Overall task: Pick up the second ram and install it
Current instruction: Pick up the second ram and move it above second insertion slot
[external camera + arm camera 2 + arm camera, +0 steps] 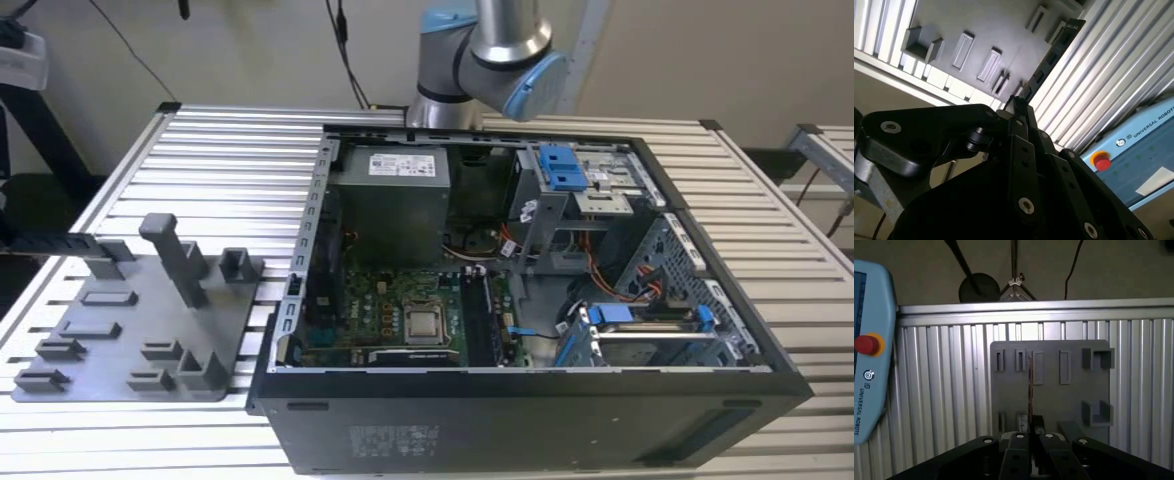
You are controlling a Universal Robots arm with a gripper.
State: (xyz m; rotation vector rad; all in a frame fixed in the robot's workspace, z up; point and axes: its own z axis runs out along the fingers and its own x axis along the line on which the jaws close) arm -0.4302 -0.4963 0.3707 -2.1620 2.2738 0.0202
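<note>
Item: second ram (1030,390), clamped between the closed fingers of the end effector (1030,432). In the first wrist view it shows edge-on as a thin dark line. In the second wrist view the second ram (1049,59) shows as a narrow notched strip running straight out from the end effector (1016,105). Its long axis lies roughly level, crosswise to the fingers, reaching out sideways over the edge of the grey fixture tray (1054,395) below. It appears to hang clear of the tray's slots. The tray lies on the slatted worktop (944,390), toward the edge at the exterior view's left. Destination: the open computer case (534,400) occupies the middle of the worktop, well apart from the tray, with the green motherboard (374,310) flat inside it. By this judgement the held stick lies off to the tray side of the case, not over the board. Also present: a teach pendant (869,365) beside the worktop.
</note>
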